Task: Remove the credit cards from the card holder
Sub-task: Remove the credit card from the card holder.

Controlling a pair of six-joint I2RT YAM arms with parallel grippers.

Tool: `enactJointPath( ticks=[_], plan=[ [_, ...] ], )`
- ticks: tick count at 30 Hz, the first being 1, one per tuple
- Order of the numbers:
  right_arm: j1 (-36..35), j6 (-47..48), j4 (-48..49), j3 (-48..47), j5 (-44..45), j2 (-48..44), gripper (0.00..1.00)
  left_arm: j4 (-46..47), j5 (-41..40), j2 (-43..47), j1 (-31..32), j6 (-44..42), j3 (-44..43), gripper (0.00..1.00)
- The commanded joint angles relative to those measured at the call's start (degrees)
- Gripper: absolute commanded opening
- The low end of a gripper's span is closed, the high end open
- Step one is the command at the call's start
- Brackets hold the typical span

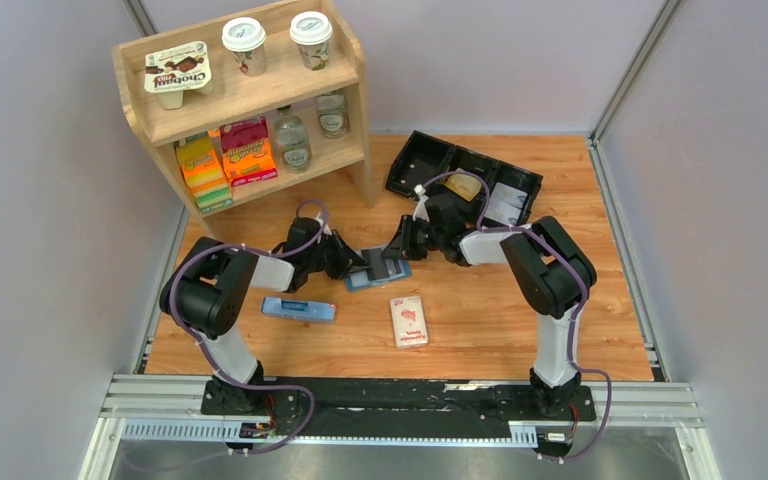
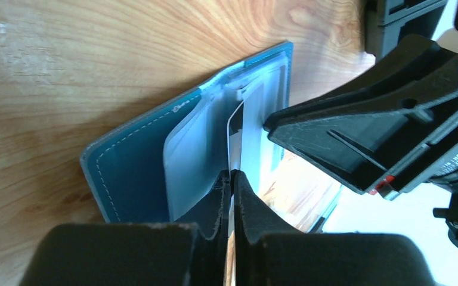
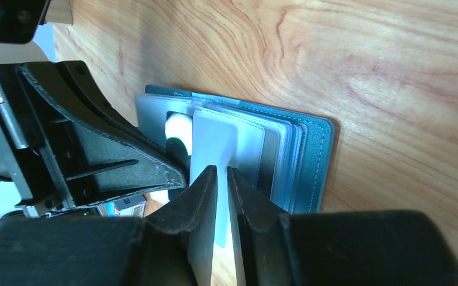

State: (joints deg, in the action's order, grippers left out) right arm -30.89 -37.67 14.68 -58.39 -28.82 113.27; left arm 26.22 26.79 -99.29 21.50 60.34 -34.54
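The light blue card holder (image 1: 380,268) lies open on the wood between both grippers. In the left wrist view its teal cover (image 2: 131,173) lies flat under the pale sleeves. My left gripper (image 2: 231,174) is shut on a thin dark-edged leaf among them, which looks like a credit card (image 2: 234,134). In the right wrist view my right gripper (image 3: 222,170) is shut on a pale sleeve of the holder (image 3: 310,161). A dark card (image 3: 176,128) shows in the leftmost sleeve. From above, the left gripper (image 1: 352,262) and right gripper (image 1: 400,252) almost touch.
A black tray (image 1: 425,160) at the back right holds a tan-gold card (image 1: 465,187) and a pale card (image 1: 505,205). A pale blue box (image 1: 298,309) and a white pack with a red picture (image 1: 409,320) lie nearer. A wooden shelf (image 1: 355,110) stands back left.
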Motion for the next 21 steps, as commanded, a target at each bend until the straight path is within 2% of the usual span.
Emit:
enactJointPath(
  ticks=[1, 8, 13, 18, 21],
  plan=[
    [0.8, 1.7, -6.3, 2.8, 3.9, 3.1, 0.21, 0.1, -1.4, 2.8, -1.0, -1.0, 2.1, 0.01],
    [1.3, 1.7, -7.0, 2.2, 4.2, 2.8, 0.21, -2.7, -1.2, 6.6, -2.9, -2.4, 4.6, 0.0],
    [1.3, 2.7, -8.4, 0.9, 4.4, 2.0, 0.22, -10.6, -3.4, 9.2, -3.6, -6.1, 4.0, 0.0],
    [1.4, 3.3, -10.1, -0.8, 3.9, 0.5, 0.23, -23.5, -8.9, 13.0, -4.1, -10.1, 2.4, 0.0],
    [1.3, 3.6, -11.9, -2.5, 3.3, -0.3, 0.24, -25.9, -10.9, 14.7, -4.1, -10.7, 2.3, 0.0]
  ],
)
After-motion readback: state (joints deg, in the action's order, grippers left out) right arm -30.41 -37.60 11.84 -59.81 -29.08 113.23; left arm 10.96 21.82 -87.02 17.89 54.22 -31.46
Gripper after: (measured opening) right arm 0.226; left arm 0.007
